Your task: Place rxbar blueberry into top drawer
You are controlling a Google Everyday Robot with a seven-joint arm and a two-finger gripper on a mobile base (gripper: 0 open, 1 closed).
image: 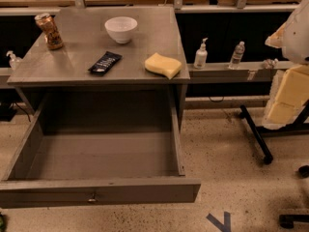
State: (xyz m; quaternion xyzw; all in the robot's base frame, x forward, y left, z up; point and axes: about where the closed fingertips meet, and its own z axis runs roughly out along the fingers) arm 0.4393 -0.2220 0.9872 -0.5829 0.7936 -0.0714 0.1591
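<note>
The rxbar blueberry (105,62), a flat bar in a dark wrapper with faint white print, lies on the grey table top (87,42), left of the middle and near its front edge. The top drawer (101,158) below is pulled fully open and nothing lies in it; its flat front panel with a small knob (91,196) is nearest the camera. My gripper is in the camera view, open and above the table's height. The white rounded shape (299,28) at the right edge, with yellow fingers below it, is part of my arm.
On the table top stand a white bowl (120,29) and a can (49,31), and a yellow sponge (163,65) lies right of the bar. Two bottles (201,54) stand on a ledge to the right. A stand on black legs stands at the right.
</note>
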